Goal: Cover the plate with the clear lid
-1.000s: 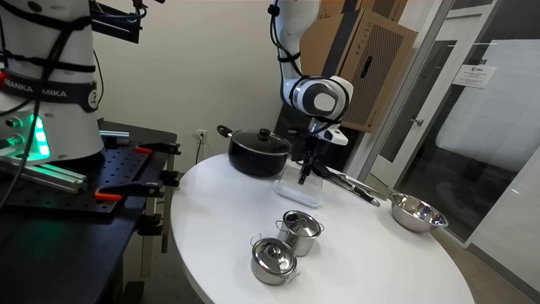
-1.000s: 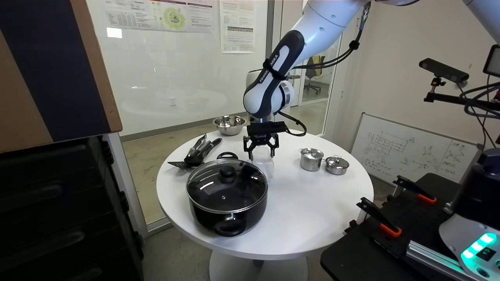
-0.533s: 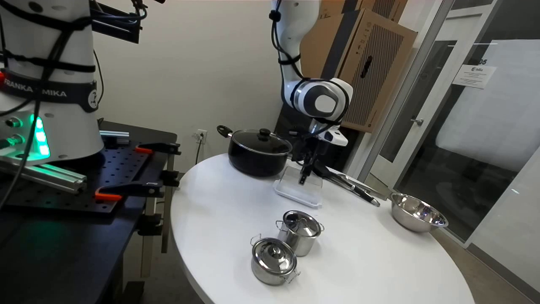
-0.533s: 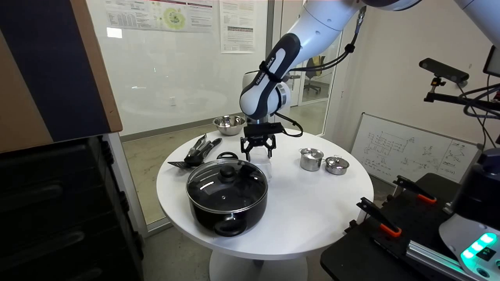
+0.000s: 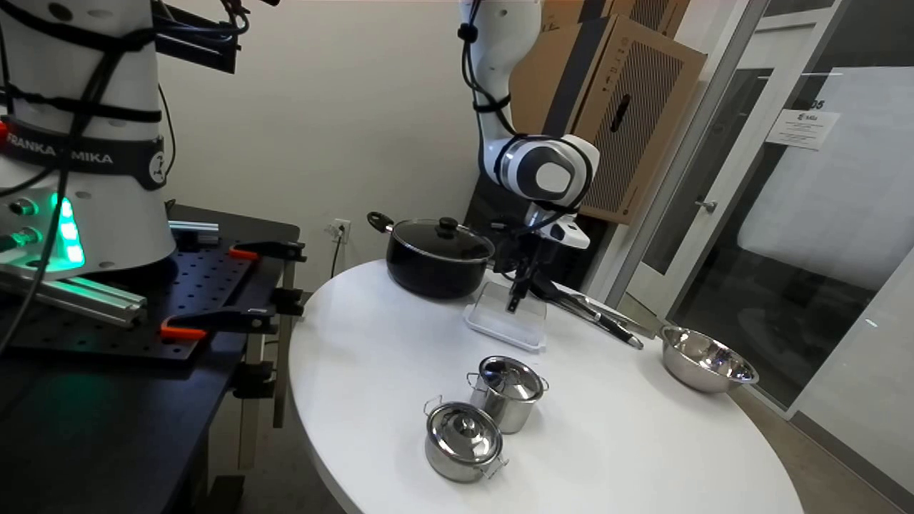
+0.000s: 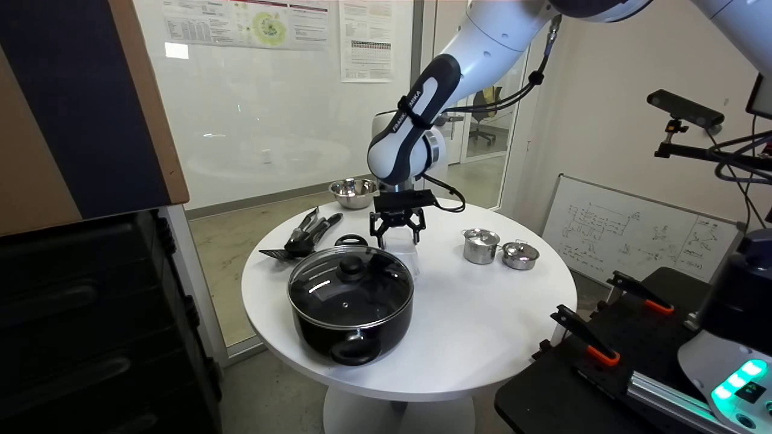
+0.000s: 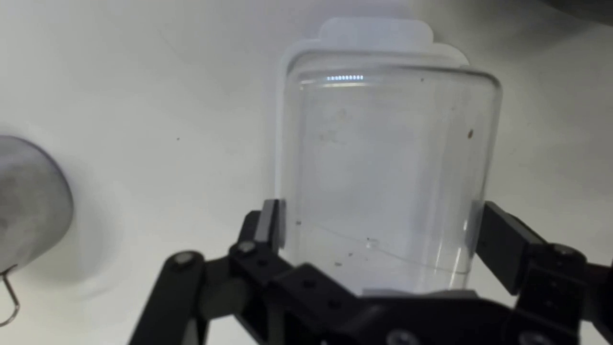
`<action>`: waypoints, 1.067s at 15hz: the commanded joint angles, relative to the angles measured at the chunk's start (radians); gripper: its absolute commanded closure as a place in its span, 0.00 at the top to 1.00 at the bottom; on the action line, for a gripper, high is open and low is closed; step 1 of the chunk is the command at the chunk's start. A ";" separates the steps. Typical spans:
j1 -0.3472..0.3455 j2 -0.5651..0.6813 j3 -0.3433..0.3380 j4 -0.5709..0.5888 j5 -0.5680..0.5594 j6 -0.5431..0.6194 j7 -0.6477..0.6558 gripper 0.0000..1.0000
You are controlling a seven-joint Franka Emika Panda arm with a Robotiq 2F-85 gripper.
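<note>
The clear lid [image 7: 383, 158] is a see-through rectangular box-like cover. It lies over the pale flat plate [image 7: 376, 33], whose tab and rim show past the lid's far and left edges in the wrist view. My gripper [image 7: 380, 224] has a black finger pad against each side of the lid. In an exterior view the gripper [image 5: 513, 305] points down at the lid [image 5: 532, 312] above the plate [image 5: 503, 333]. In an exterior view the gripper [image 6: 398, 239] straddles the lid [image 6: 403, 256]. I cannot tell whether the lid's lower edge sits fully on the plate.
A large black pot with a glass lid [image 6: 350, 301] stands close beside the plate. Two small steel pots [image 5: 508, 392] [image 5: 464, 440] stand nearby. Black utensils [image 6: 307, 235] and a steel bowl [image 6: 354, 193] lie further along the round white table [image 5: 607, 442].
The gripper and the lid have moved a little left in an exterior view, toward the utensils' side, and slightly down. The pots, bowl and utensils have not moved.
</note>
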State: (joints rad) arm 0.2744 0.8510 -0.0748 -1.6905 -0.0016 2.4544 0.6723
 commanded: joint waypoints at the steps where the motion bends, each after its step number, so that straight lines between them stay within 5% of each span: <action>1: 0.004 0.023 -0.001 0.050 0.014 -0.043 0.016 1.00; 8: -0.007 -0.021 0.021 0.020 0.028 -0.035 -0.003 1.00; 16: -0.034 -0.224 0.068 -0.154 0.043 0.007 -0.061 1.00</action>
State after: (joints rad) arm 0.2656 0.7331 -0.0327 -1.7370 0.0070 2.4458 0.6627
